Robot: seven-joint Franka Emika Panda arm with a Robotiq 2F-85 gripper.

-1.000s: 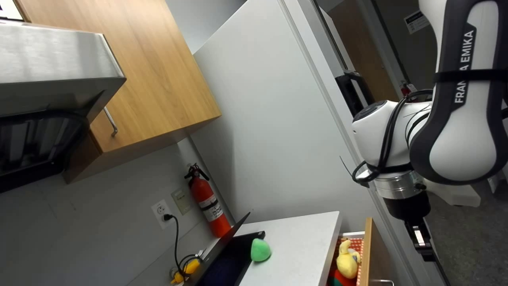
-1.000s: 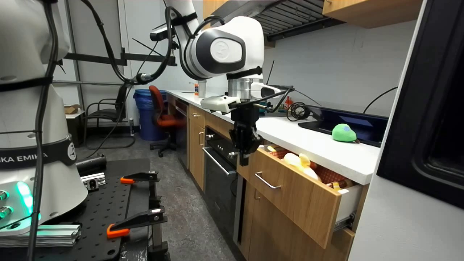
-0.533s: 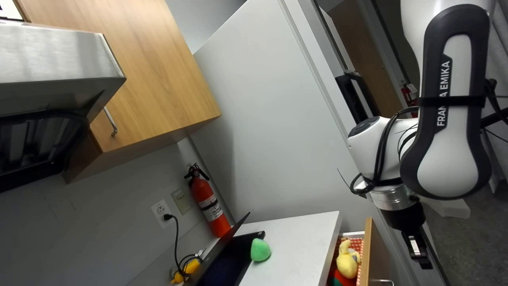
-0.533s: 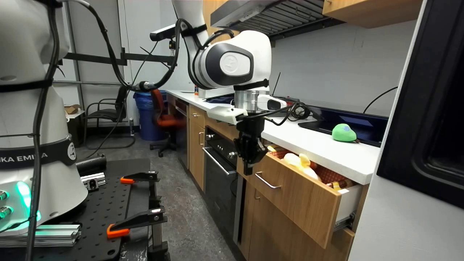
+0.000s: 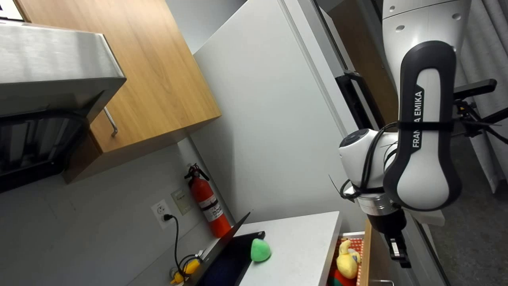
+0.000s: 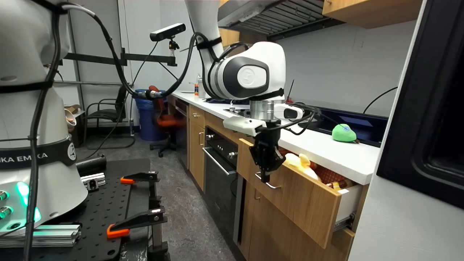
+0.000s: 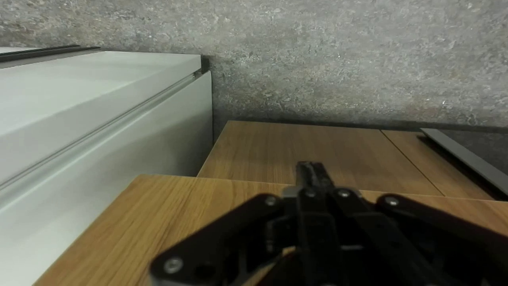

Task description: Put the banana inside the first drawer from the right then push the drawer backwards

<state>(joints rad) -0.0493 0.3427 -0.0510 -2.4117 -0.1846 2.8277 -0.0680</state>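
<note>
The first drawer from the right (image 6: 301, 203) stands pulled out, its wooden front also showing in an exterior view (image 5: 369, 254). Inside it lies a bright yellow, soft, curved thing (image 5: 347, 262) (image 6: 295, 161); whether this is the banana I cannot tell for sure. My gripper (image 6: 265, 178) (image 5: 405, 263) points down outside the drawer, before its front and near the handle (image 6: 273, 186). Its fingertips (image 7: 305, 167) are together with nothing between them. Whether they touch the wood I cannot tell. In the wrist view the drawer front (image 7: 166, 206) shows behind the jaws; the inside is hidden.
A green ball (image 6: 343, 133) (image 5: 260, 250) sits on the white counter (image 6: 311, 139) by a dark laptop-like object (image 5: 230, 258). Red and green stuff (image 5: 343, 278) also lies in the drawer. Beside the drawer is an oven (image 6: 221, 170). A white wall panel (image 5: 270, 131) rises nearby.
My gripper has moved toward the drawer front and slightly lower, now overlapping the handle in an exterior view. It has stayed shut. The drawer and its contents have not moved.
</note>
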